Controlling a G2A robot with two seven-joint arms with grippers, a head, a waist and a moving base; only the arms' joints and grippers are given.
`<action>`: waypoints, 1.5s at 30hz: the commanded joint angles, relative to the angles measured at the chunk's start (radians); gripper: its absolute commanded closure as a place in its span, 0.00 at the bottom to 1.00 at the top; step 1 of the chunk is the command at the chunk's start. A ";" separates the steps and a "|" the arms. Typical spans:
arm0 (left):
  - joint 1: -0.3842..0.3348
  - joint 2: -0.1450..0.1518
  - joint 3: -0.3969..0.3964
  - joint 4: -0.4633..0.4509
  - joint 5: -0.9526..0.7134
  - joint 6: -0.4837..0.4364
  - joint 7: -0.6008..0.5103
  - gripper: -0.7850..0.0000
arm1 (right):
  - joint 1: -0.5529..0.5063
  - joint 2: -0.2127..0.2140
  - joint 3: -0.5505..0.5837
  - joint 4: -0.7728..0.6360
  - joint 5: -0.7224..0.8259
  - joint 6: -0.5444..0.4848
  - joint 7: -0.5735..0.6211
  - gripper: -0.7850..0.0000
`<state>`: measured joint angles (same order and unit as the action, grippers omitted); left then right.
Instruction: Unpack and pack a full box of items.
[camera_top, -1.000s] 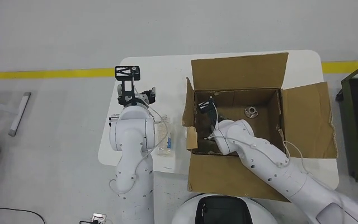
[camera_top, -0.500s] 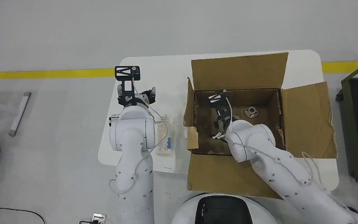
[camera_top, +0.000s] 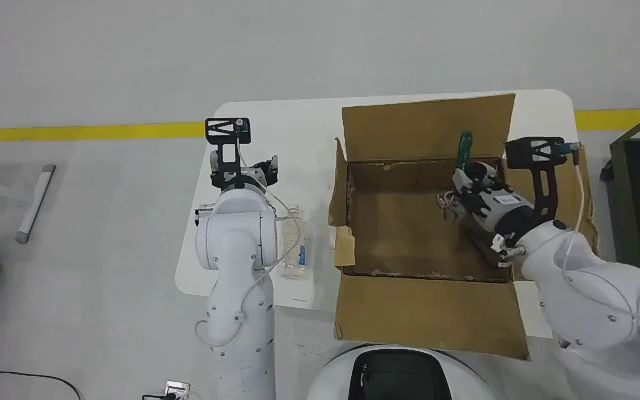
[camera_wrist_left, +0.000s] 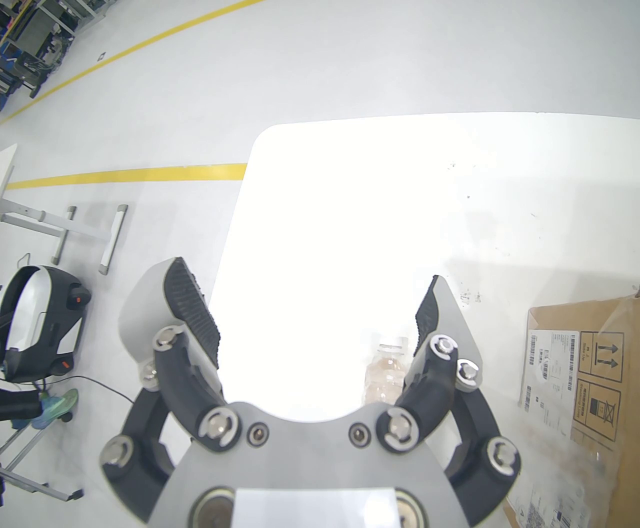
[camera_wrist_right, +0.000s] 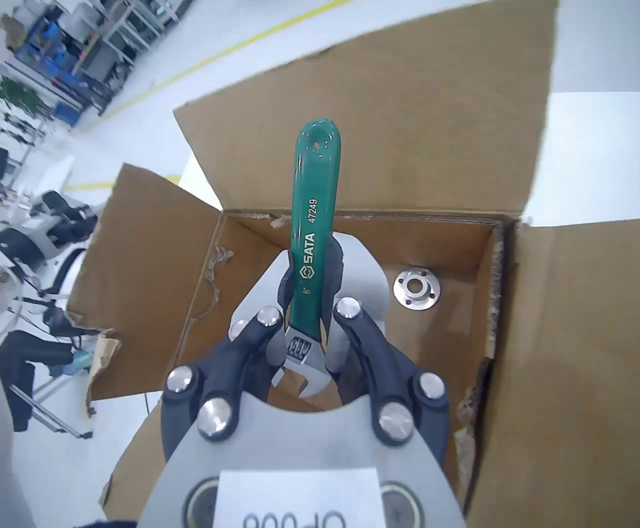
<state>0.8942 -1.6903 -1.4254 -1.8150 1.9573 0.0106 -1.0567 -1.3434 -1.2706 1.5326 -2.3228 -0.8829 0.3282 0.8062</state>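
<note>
The right gripper (camera_wrist_right: 311, 272) is clamping its jaws on the green handle of a wrench (camera_wrist_right: 316, 200). The grip is just above the metal head, which is sitting back between the finger bases. The rest of the handle is sticking straight out past the fingertips. Beyond and below the jaws, the cardboard box (camera_wrist_right: 400, 125) is standing open with its flaps spread. A small metal disc (camera_wrist_right: 416, 289) is resting on the box floor, off to one side of the jaws near a corner, apart from the wrench.

The left gripper (camera_wrist_left: 306, 280) is hanging over the white table (camera_wrist_left: 375, 200) with its jaws spread wide, holding nothing. A clear bottle (camera_wrist_left: 385, 370) is resting on the table just beneath one finger, not touching it. Farther out on that same side, the box's outer wall is showing.
</note>
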 joint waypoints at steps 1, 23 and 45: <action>0.000 0.000 0.000 0.000 0.000 0.000 0.000 0.00 | -0.050 -0.001 0.061 -0.016 0.070 -0.011 -0.059 1.00; 0.000 0.000 0.000 0.000 0.000 0.000 0.000 0.00 | -0.182 -0.004 0.243 0.002 0.369 -0.131 -0.213 1.00; 0.000 0.000 0.000 0.000 0.000 0.000 0.000 0.00 | -0.343 -0.003 0.724 -0.021 0.574 -0.165 -0.277 1.00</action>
<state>0.8942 -1.6903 -1.4254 -1.8150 1.9573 0.0106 -1.0567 -1.6672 -1.2722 2.2219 -2.3460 -0.3216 0.1707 0.5247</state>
